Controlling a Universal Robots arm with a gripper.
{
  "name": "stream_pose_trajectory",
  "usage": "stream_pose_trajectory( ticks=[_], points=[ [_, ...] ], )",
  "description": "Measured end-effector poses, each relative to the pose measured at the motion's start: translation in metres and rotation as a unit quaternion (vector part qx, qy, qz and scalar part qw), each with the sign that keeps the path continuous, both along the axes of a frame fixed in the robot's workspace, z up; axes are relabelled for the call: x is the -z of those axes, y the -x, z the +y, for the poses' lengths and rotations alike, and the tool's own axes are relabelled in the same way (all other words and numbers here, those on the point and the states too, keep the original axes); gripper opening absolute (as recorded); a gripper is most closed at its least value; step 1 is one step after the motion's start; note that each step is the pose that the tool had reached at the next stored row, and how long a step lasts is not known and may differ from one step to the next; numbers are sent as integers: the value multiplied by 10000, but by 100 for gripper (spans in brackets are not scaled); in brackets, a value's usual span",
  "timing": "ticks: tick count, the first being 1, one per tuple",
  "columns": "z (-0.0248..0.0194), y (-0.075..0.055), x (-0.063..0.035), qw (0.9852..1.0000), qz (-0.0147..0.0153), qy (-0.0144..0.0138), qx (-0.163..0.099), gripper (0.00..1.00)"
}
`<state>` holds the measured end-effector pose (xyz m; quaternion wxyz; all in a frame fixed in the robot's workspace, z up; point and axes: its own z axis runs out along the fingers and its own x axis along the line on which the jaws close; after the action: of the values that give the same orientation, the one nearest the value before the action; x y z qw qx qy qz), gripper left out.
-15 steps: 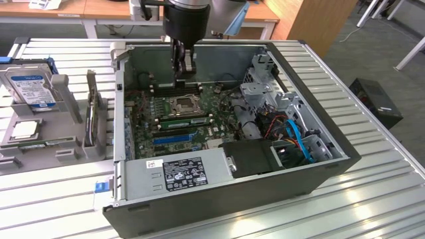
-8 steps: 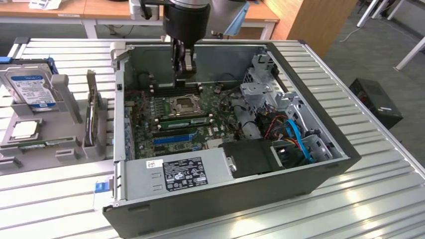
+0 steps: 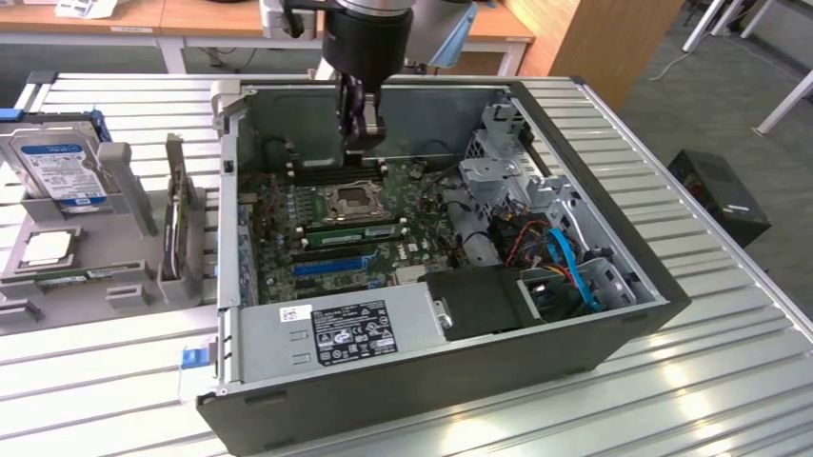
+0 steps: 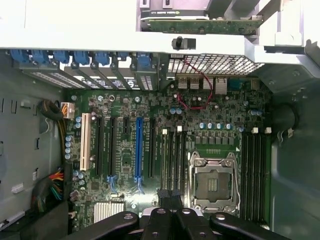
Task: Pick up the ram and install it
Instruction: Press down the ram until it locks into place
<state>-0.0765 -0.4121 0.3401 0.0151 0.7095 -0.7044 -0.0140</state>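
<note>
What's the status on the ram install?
Claw shut, high above the memory slots. It isn't gripping any ram. Nothing seen lying across those slots.

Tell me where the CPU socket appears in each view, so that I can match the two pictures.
Exterior view: the CPU socket sits in the middle of the motherboard, between two banks of memory slots.
Wrist view: the CPU socket lies between the same two banks of black slots.
Shared landmark: the blue expansion slot.
</note>
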Motion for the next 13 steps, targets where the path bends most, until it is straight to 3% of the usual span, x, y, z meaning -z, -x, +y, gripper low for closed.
stream_pose_trajectory(
  ticks=[13],
  points=[
    [0, -170, 0, 10000, 0, 0, 0, 10]
  ],
)
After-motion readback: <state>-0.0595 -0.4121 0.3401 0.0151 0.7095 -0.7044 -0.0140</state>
